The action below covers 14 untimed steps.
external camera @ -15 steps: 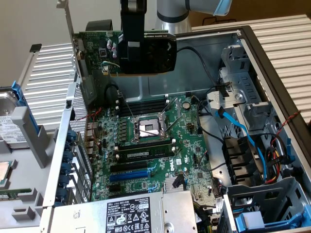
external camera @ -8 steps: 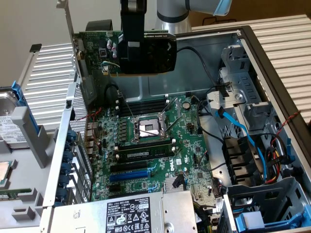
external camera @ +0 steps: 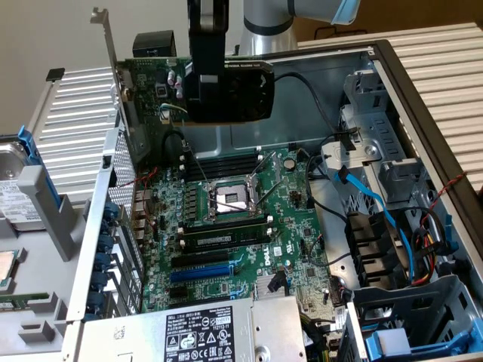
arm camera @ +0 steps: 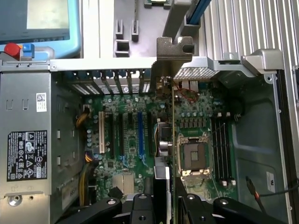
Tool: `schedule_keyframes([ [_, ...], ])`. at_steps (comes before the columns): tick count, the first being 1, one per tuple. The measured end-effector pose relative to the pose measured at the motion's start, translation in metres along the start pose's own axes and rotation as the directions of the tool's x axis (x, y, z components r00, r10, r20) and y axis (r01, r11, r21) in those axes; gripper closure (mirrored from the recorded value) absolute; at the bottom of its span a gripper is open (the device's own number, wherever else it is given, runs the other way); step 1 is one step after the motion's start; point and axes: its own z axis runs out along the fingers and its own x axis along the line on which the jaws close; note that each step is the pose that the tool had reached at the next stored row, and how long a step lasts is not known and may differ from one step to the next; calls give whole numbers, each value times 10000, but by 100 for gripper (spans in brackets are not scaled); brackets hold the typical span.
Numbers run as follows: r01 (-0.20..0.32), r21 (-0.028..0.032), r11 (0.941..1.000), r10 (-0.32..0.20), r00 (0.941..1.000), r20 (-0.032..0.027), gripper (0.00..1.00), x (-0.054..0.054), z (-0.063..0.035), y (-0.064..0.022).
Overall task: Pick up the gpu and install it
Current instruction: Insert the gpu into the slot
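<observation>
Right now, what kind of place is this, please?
Probably a computer assembly bench: an open desktop case with its motherboard exposed, a loose hard drive beside it, the gpu held above.

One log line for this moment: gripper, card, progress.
gripper: shut on graphics card | card: held in the air above motherboard | install: not yet seated

This looks like a robot lab set up for working on computers. A desktop computer case [external camera: 249, 139] lies open on a ribbed metal bench [external camera: 445, 83]. You can see its green motherboard [external camera: 294, 226] and power supply [external camera: 196, 332]. A hard drive [external camera: 15, 188] lies out beside it. A robot arm [external camera: 264, 23] hangs above, its gripper [external camera: 207, 98] clamped on the gpu [external camera: 241, 87].
</observation>
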Motion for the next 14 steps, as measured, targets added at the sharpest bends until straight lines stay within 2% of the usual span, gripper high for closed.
schedule_keyframes([
  [3,-1,-1,10000,1,10000,-1,73,35,50,-7],
  [7,0,0,10000,0,10000,5,73,148,113,-29],
  [14,0,-1,10000,0,10000,4,73,177,239,-37],
])
